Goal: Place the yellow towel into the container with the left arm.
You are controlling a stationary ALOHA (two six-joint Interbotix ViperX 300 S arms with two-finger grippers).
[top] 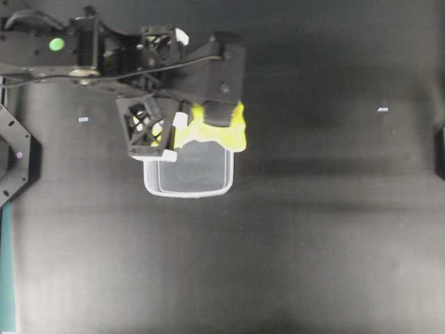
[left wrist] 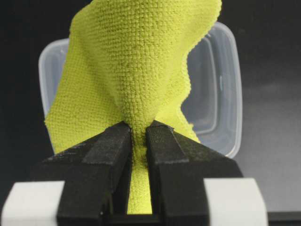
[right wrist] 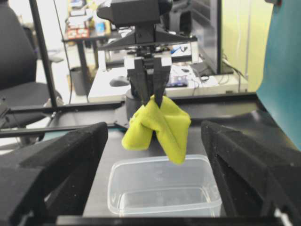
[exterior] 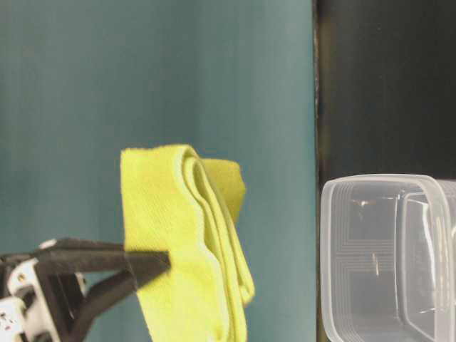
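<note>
I'm seeing the yellow towel (right wrist: 157, 123) hanging in folds below the left gripper (left wrist: 137, 134), whose jaws are clamping a bunched edge of it. The container (right wrist: 162, 188) is sitting open on the table (top: 313, 243) under and just beyond the jaws, the towel's lower edge dangling above its near rim, not inside. The table is showing as a dark matte surface with two small pale marks. My right gripper's fingers (right wrist: 56, 165) are standing wide apart, framing the scene. Behind the left arm I'm seeing an office chair (right wrist: 16, 61), cluttered desks and a teal panel (right wrist: 282, 70).
</note>
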